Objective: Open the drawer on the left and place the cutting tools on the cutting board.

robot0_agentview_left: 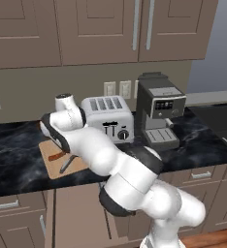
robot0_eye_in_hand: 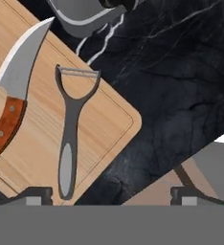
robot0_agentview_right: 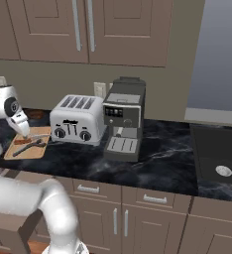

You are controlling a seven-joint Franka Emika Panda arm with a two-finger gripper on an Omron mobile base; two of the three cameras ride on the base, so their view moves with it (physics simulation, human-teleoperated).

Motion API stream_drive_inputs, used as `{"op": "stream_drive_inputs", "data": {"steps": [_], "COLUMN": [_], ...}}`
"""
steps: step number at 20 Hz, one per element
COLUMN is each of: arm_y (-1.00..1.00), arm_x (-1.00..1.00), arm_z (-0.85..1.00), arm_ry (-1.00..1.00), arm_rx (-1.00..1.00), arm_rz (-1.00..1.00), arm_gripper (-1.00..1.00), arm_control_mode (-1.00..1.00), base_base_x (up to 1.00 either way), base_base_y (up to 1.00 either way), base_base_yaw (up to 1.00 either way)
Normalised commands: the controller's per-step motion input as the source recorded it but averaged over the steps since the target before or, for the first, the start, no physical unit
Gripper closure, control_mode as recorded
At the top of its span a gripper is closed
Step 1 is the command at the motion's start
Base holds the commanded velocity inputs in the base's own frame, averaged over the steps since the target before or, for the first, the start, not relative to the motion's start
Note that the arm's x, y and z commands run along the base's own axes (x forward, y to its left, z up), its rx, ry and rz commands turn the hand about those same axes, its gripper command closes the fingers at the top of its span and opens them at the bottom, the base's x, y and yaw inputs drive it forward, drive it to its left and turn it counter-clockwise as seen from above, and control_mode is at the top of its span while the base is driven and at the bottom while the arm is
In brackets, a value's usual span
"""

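The cutting board (robot0_eye_in_hand: 99, 119) lies on the black counter, left of the toaster. Two cutting tools rest on it. One is a knife (robot0_eye_in_hand: 11, 95) with a reddish-brown handle and a curved silver blade. Beside it lies a grey Y-shaped peeler (robot0_eye_in_hand: 68, 143). My gripper (robot0_eye_in_hand: 113, 195) hovers just above the board's corner, open wide, with nothing between its fingertips (robot0_eye_in_hand: 35, 194). From the right base camera, the gripper (robot0_agentview_right: 25, 133) hangs over the board (robot0_agentview_right: 36, 151). The left base camera shows the board (robot0_agentview_left: 50, 167) with the knife (robot0_agentview_left: 57, 156) and peeler (robot0_agentview_left: 66, 164). A taupe drawer corner (robot0_agentview_right: 19, 228) appears to jut out under the counter, largely hidden by my arm.
A silver toaster (robot0_agentview_left: 108, 118) stands right of the board, with a dark coffee machine (robot0_agentview_left: 159, 114) beyond it. Wall cabinets hang above. A shut drawer front with a silver bar handle (robot0_agentview_left: 5, 205) sits under the counter at the left. A dark sink (robot0_agentview_right: 219, 154) lies far right.
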Motion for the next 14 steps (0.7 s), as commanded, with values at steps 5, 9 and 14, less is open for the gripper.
{"op": "stream_drive_inputs", "data": {"steps": [5,9,14], "arm_y": [-1.00,-1.00,-0.80], "arm_x": [-1.00,-1.00,-0.80], "arm_z": [-0.50,-0.64,-0.01], "arm_ry": [-0.10,-0.04,-0.29], "arm_rx": [0.02,0.10,0.21], "arm_rz": [0.10,0.00,-0.07], "arm_gripper": [-1.00,-1.00,-1.00], "arm_control_mode": [-1.00,-1.00,-1.00], "base_base_x": [0.00,0.00,0.00], "base_base_y": [0.00,0.00,0.00], "base_base_yaw": [0.00,0.00,0.00]}}
